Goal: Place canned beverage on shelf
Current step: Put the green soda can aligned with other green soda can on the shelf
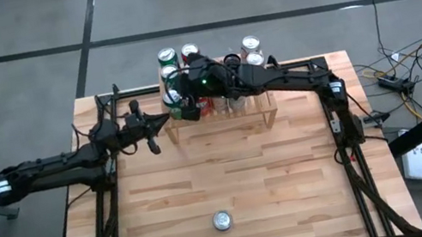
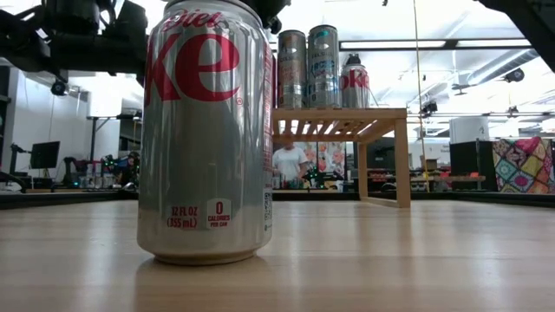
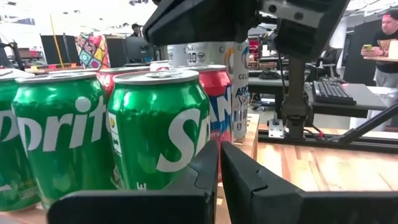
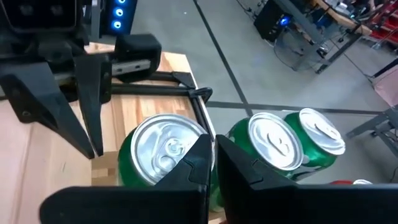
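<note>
Fingers pinched together on both grippers, holding nothing. Our right gripper point(image 1: 176, 100) hangs over the shelf point(image 1: 266, 109); the Diet Coke can point(image 1: 223, 219) waits at six o'clock. Withdrawing carelessly could topple the green cans point(image 4: 163, 154).

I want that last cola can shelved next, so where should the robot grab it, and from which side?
Grip the cola can around its smooth round side wall, probably coming straight down. It stands upright and alone on the table, with open space on every side.
</note>
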Motion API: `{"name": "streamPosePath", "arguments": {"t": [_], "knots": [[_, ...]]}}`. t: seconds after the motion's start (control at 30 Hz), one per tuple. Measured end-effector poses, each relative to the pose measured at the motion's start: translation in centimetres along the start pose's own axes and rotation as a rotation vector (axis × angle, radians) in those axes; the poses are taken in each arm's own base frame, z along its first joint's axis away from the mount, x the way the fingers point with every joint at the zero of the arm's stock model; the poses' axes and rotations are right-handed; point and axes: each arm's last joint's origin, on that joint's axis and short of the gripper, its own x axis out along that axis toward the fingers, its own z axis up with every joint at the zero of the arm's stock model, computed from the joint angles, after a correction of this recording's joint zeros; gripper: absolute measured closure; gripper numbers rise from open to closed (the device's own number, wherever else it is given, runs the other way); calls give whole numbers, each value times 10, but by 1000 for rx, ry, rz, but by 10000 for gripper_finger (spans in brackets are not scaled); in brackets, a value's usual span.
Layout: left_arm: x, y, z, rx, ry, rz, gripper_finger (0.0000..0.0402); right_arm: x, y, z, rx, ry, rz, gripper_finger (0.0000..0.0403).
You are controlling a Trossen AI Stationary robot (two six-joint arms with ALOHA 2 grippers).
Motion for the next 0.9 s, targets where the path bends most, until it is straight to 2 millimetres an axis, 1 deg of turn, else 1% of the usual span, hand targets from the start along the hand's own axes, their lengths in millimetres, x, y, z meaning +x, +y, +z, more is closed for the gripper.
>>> {"name": "streamPosePath", "arguments": {"t": [0.33,0.9], "knots": [[7,0,-5,-3,1,1,400,-1,1,0,-4,2,3,390],[8,1,-6,-2,9,20,400,-2,11,-1,-3,18,35,390]]}}
